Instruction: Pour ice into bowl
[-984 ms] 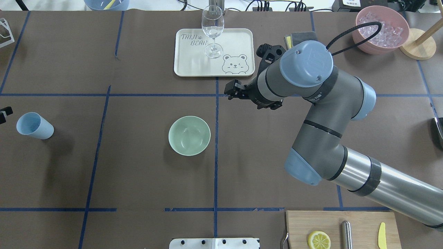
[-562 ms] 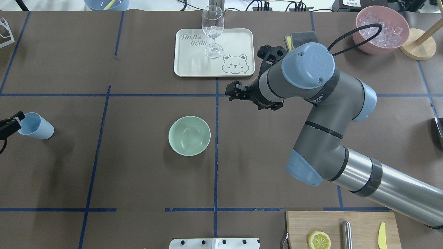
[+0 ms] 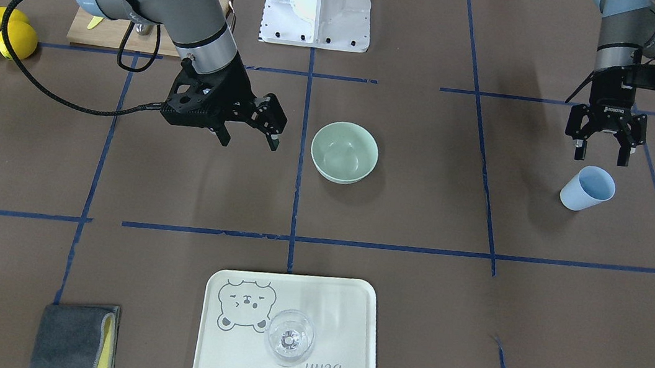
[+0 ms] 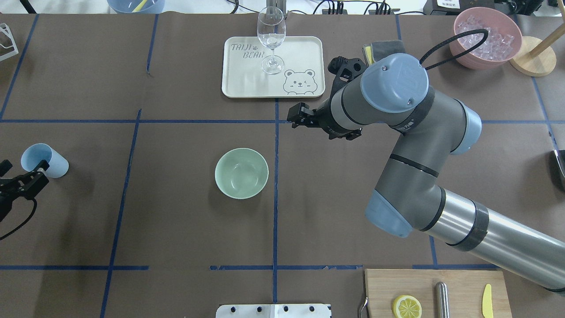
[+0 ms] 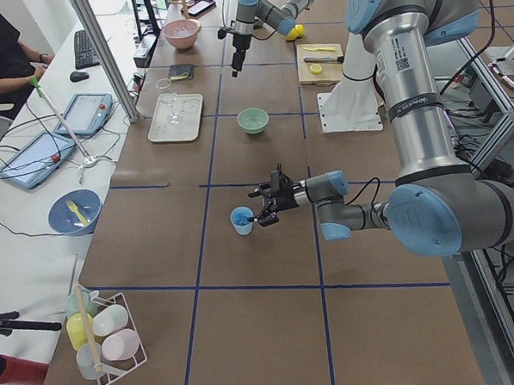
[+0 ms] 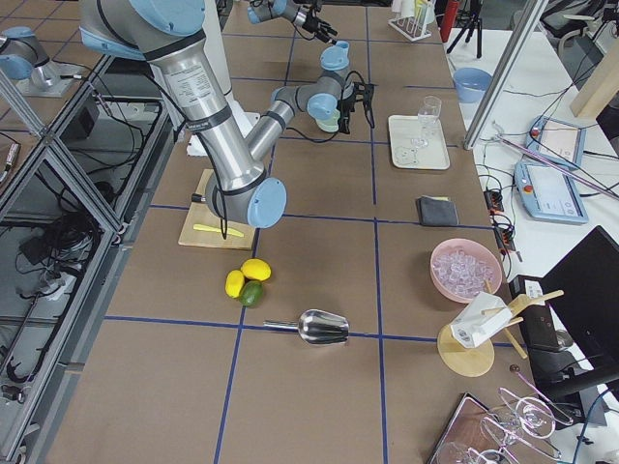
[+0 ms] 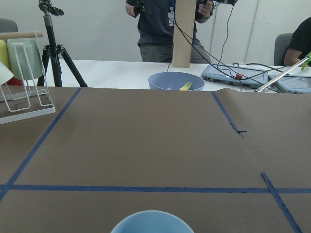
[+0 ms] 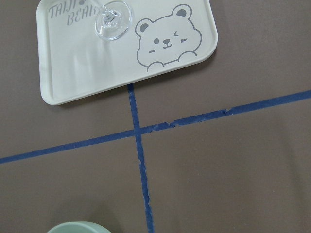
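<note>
Your left gripper has swung in at the left edge, jaws wide, just beside the cup. Your right gripper hangs wide open, right of the bowl at mid-table. The tub, far right, holds the ice.

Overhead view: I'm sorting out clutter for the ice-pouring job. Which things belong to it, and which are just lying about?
Job: ice in the pink tub; bowl; probably the light blue cup, by the open left gripper.
Lying about: tray, wine glass, grey cloth, cutting board, lemon slice.
</note>
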Action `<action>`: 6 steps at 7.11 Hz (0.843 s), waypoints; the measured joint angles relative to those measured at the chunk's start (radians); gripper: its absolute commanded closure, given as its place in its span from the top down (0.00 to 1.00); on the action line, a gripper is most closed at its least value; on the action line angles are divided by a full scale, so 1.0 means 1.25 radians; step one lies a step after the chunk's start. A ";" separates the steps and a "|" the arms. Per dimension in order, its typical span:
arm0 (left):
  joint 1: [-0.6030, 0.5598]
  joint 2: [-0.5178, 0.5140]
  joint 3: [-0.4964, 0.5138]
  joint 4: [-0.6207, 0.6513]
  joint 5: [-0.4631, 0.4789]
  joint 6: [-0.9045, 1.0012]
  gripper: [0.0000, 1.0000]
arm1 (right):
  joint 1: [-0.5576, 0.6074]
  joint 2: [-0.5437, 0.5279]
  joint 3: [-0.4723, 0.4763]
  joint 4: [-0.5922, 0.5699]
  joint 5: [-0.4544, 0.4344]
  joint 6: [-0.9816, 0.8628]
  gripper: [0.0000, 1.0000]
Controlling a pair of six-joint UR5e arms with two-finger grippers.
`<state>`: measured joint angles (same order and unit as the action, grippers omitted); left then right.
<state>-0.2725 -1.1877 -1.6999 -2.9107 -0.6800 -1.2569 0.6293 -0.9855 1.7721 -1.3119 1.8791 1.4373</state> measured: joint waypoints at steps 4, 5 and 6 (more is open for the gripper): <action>0.066 -0.002 0.056 0.029 0.076 -0.075 1.00 | 0.046 -0.071 0.060 -0.003 0.040 -0.062 1.00; 0.075 -0.010 0.057 0.054 0.081 -0.084 1.00 | 0.055 -0.085 0.068 -0.004 0.047 -0.080 1.00; 0.078 -0.024 0.059 0.075 0.084 -0.089 1.00 | 0.065 -0.111 0.084 -0.004 0.050 -0.114 1.00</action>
<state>-0.1743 -1.2174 -1.6258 -2.8171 -0.5745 -1.3686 0.7100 -1.1240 1.8773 -1.3171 1.9414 1.2944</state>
